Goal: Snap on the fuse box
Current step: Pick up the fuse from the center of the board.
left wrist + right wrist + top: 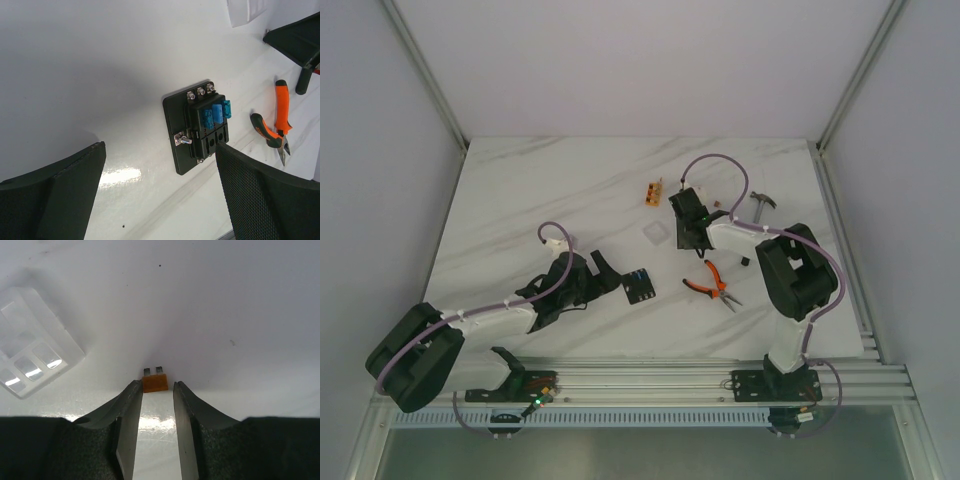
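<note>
Evidently we are fetching an orange fuse (155, 383): our right hand (155, 391) straddles it on the tabletop (225, 300), and we cannot tell whether it is pinched. Our left hand (160, 147) hangs released just beside the flat-lying fuse box (200, 125). Next, clamp squarely, then lift.

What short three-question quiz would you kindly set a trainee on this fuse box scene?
1. In the top view, on which side of the fuse box do the orange-handled pliers lie: left or right?
2. What sits between the fingertips of the right gripper?
A. the clear cover
B. a small orange fuse
C. the pliers
3. True or false: the left gripper is open and holds nothing.

Key
1. Right.
2. B.
3. True.
</note>
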Available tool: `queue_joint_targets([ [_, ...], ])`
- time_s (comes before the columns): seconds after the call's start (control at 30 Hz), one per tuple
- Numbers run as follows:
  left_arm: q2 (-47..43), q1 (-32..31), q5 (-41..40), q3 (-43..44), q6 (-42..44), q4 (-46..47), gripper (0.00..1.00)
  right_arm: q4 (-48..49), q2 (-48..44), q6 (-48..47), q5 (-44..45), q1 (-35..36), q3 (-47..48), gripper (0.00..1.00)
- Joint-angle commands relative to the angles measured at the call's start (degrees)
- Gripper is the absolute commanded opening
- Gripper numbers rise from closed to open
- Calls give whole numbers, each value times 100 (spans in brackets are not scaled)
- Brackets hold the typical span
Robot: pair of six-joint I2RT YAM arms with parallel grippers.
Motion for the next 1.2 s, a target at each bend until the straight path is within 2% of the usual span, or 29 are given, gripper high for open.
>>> queue_joint_targets([
  [0.0,-51,42,-24,-68,-47,-127,100,-206,-2,90,113,-37,-198,37],
  [0.27,-49,42,-19,-58,-37,-129,100,-28,114,-268,-206,-37,-220,36],
  [0.6,-42,40,11,66,12,-126,100,-13,6,-317,-281,-46,-345,20],
  [0.9,-95,126,99,483,295,-40,99,475,-853,-769,-892,179,-817,17],
  [1.17,-22,521,919,706,323,664,88,1295,-2028,-1329,-1696,589,-1443,14],
])
